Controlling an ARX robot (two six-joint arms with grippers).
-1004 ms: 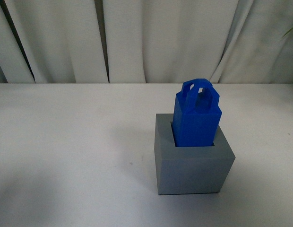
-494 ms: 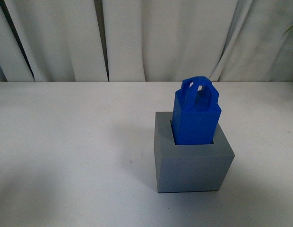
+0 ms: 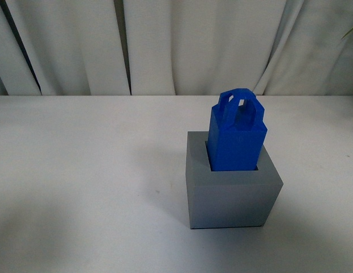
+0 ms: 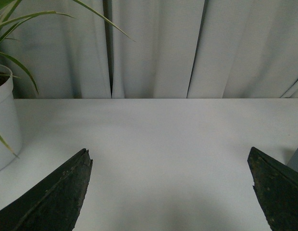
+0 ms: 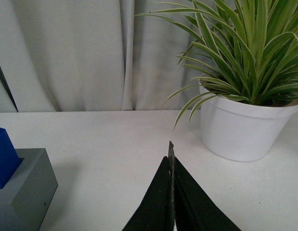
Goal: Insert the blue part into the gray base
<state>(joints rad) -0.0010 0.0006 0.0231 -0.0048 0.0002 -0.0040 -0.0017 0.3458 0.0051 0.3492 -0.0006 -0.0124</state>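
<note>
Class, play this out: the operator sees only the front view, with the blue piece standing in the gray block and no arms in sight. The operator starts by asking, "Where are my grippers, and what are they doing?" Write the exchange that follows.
Observer: The left gripper is open, its fingers spread wide over bare white table; it holds nothing.
Operator: And the right one?
Observer: The right gripper is shut, fingers pressed together, nothing between them. It is apart from the gray base, which sits at the edge of its camera's picture with the blue part in it.
Operator: Anything nearby that I cannot see?
Observer: A potted plant in a white pot stands on the table in the right wrist view. The left wrist view also shows a white pot with leaves.
</note>
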